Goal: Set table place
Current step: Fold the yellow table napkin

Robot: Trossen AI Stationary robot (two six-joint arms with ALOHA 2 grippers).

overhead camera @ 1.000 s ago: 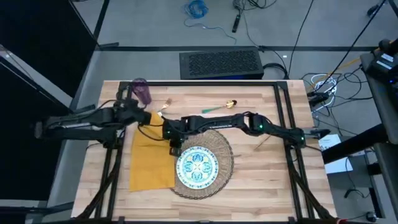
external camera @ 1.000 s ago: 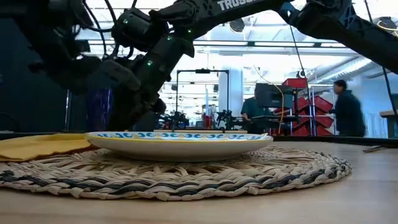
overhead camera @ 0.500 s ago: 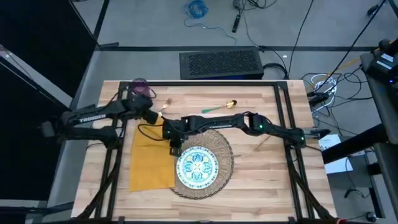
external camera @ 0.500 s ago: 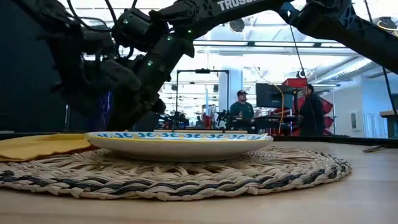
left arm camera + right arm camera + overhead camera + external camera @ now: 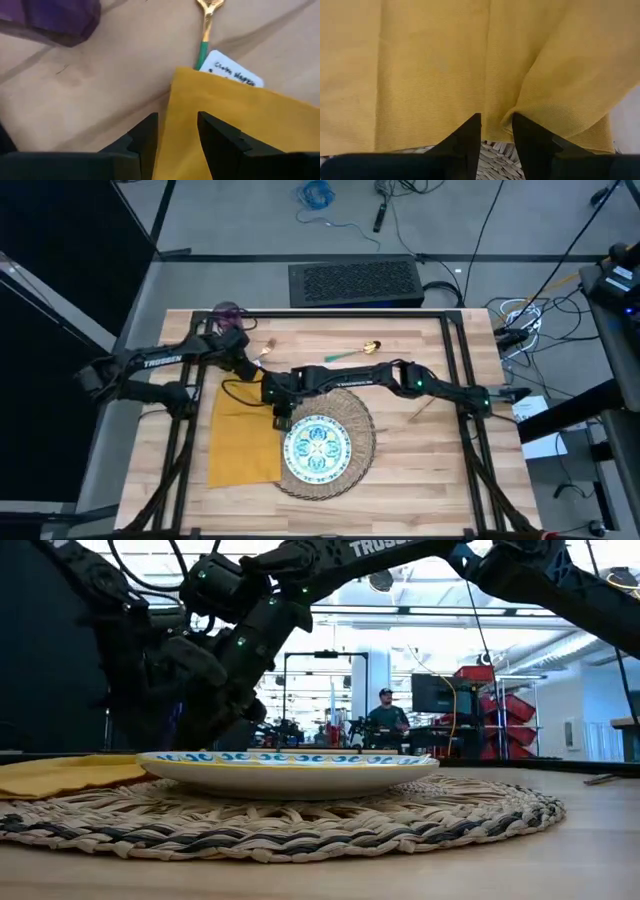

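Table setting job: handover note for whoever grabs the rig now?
Left gripper: slightly open, empty, at the napkin's far corner, near the purple cup.
Right gripper: narrow gap, low over the napkin edge beside the placemat; grip unclear.
Done: plate sits on the placemat, napkin lies to its left.
Left: fork and spoon lie loose on the table's far side, and the cup stands at the far left corner; all unplaced.

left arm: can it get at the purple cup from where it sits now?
Probably yes. The left hand hovers at the napkin's far corner, fingers slightly apart and empty. The purple cup stands just beyond on bare table; nothing lies between.
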